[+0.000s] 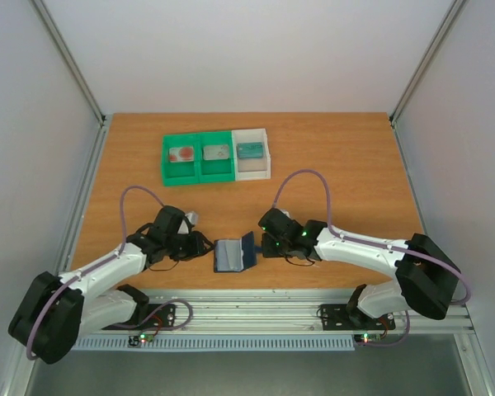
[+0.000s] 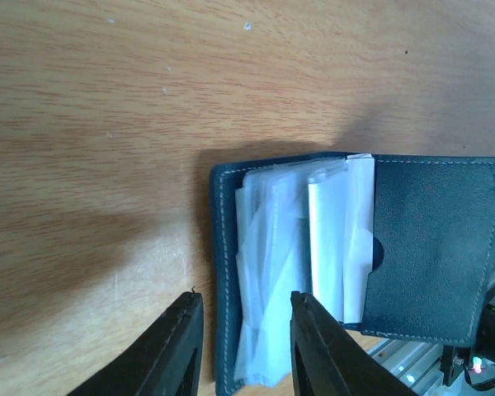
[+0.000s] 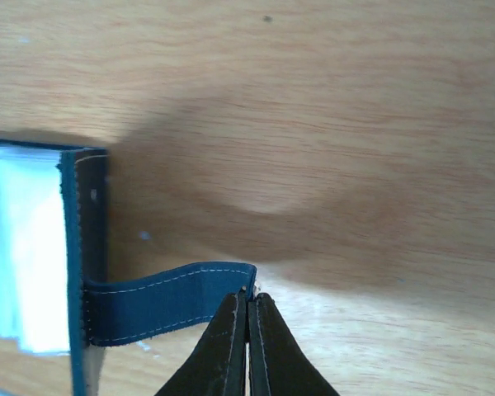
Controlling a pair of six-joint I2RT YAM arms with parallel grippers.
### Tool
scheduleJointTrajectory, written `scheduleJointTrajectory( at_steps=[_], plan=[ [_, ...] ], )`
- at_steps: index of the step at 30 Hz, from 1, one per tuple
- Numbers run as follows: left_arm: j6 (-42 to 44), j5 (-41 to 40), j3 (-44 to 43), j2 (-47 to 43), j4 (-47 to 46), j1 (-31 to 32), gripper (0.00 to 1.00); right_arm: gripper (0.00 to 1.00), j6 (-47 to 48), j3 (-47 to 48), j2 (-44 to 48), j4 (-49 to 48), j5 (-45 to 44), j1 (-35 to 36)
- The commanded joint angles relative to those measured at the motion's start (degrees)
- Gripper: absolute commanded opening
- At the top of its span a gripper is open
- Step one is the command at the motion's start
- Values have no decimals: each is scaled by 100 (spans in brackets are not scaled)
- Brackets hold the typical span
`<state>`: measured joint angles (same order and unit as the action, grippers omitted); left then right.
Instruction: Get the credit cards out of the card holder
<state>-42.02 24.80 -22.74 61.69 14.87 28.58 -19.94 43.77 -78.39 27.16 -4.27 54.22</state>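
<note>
The card holder lies open on the table between the arms, dark blue with pale sheets in its pockets. In the left wrist view the card holder shows white sleeves; no red blotch shows there. My left gripper is open, its fingers astride the holder's left edge; it also shows from above. My right gripper is shut on the end of the holder's side tab, and shows from above. One credit card with a red blotch lies in the tray.
A green-and-white compartment tray stands at the back of the table; its middle compartment holds a pale card and its white compartment a teal card. The table's near edge and a metal rail lie just below the holder.
</note>
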Motion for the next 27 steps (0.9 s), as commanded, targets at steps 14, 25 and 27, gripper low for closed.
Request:
scheduleJointTrajectory(
  at_steps=[14,25,27],
  plan=[
    [-201,494,128,1022,-1413,-10,34,1,-200,-365,-246,-44,-211,-357],
    [-273,395,445,961,-1769,-10,23,1,-416,-506,-262,21,-583,-373],
    [-280,350,501,938,-1758,-10,21,1,-430,-514,-265,23,-602,-371]
  ],
)
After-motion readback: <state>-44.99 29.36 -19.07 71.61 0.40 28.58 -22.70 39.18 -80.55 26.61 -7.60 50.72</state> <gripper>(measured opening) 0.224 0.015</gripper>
